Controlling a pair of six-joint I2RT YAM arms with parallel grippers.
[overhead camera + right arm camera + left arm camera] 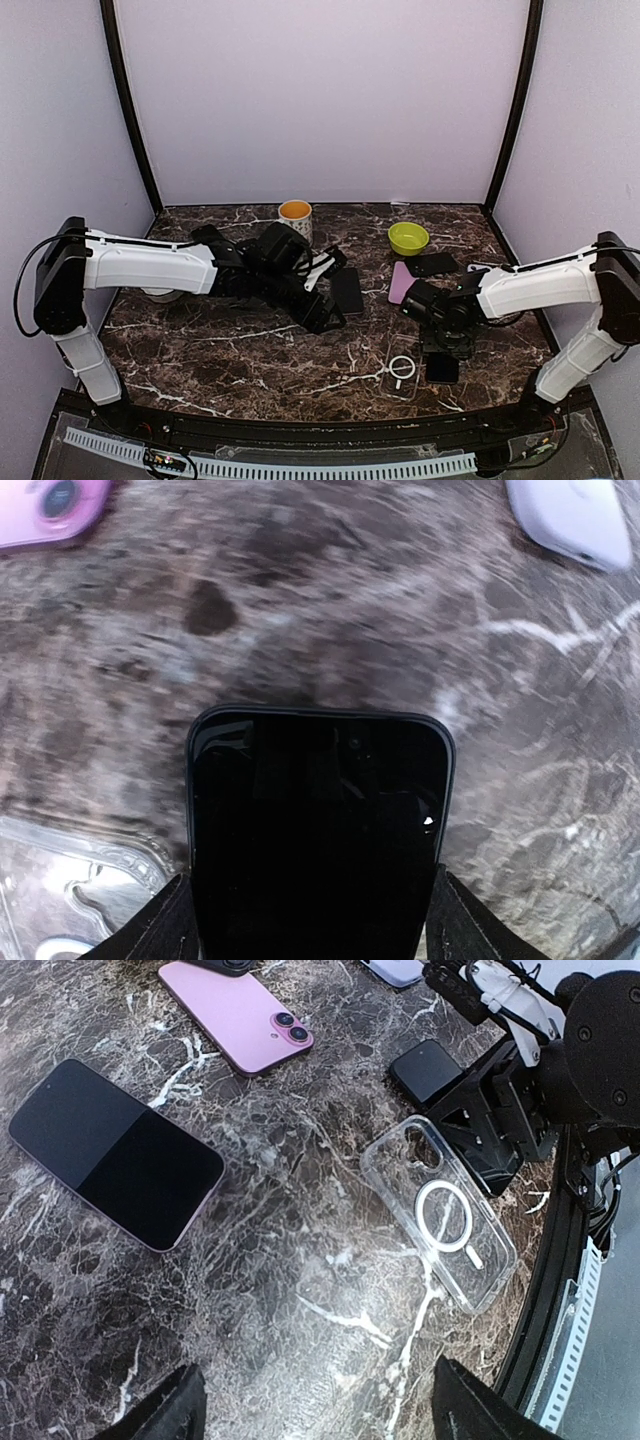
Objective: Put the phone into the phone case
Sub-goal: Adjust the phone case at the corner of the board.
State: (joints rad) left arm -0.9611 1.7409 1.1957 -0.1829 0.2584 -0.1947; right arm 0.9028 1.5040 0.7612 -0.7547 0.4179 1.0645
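Two claws were in view, and only one carried anything. The right claw [312,920] was clamped on a glossy black phone [320,820], its fingers [165,925] pressing on the long edges. It held the phone at the lower right of the top view, just beside the clear plastic phone case [440,1215] with a white ring in its back. The left claw [320,1415] hovered over the dark marble counter [230,350] with its fingers spread wide and nothing between them.

The step in hand looked like the approach: the black phone was gripped and near the case but not yet over it. The next move would call for squaring the phone's outline over the case, with the camera end towards the cut-out, then pressing it down until the rim took hold. The light case seemed likely to slide under that push, so the free left claw might have to steady it.

The clear plastic phone case lay flat and held nothing. The small lime-green bowl [408,238] in the upper right of the top view appeared empty. What the white cup with an orange inside [295,213] held could not be told. Four other handsets lay on the counter, well apart from the case: a pink phone with twin lenses [238,1018], a dark-screened phone with a purple edge [115,1150], a black one and a pale lilac one.
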